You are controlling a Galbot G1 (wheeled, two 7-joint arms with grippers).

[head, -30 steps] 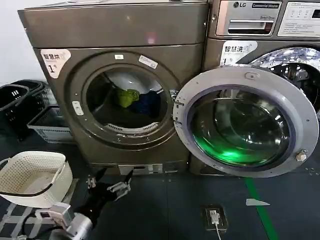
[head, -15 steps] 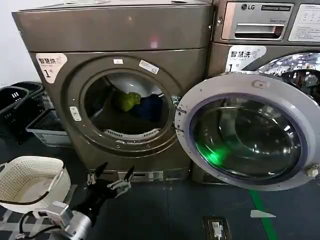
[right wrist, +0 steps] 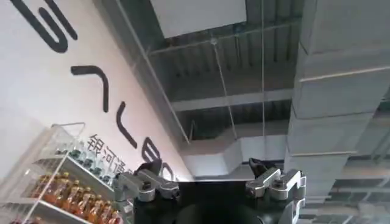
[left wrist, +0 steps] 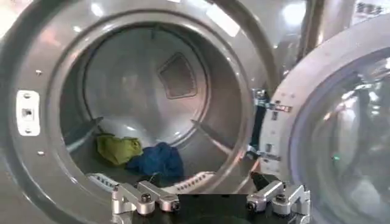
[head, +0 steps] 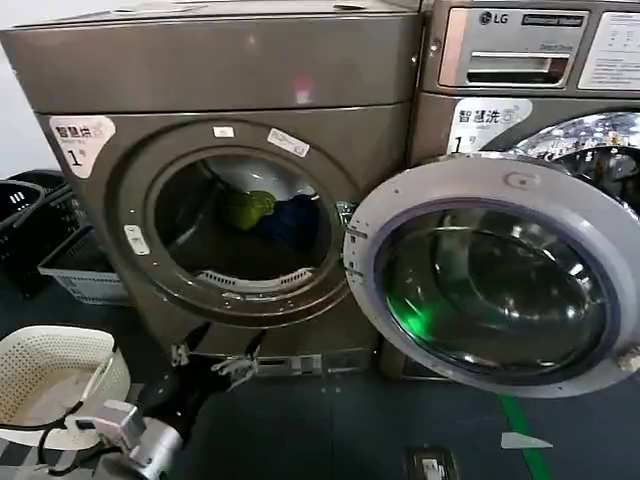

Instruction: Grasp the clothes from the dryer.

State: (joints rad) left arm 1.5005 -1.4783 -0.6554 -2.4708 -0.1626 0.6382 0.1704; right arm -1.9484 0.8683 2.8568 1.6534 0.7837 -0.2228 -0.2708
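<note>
Left tool (head: 217,350) released, low before the dryer (head: 230,90), dark floor (head: 330,420), white basket (head: 50,370) beside.

A dark floor (head: 330,420) carried a green stripe (head: 520,440). A silver LG machine (head: 530,70) stood at the right, black baskets (head: 30,220) against the white wall (head: 15,130), a white basket (head: 50,370) nearer. Overhead ran grey ducts (right wrist: 341,79); a shelf (right wrist: 55,176) held bottles.

Dryer (head: 220,70) porthole gapes unobstructed; its door (head: 490,270) swung aside to the right
</note>
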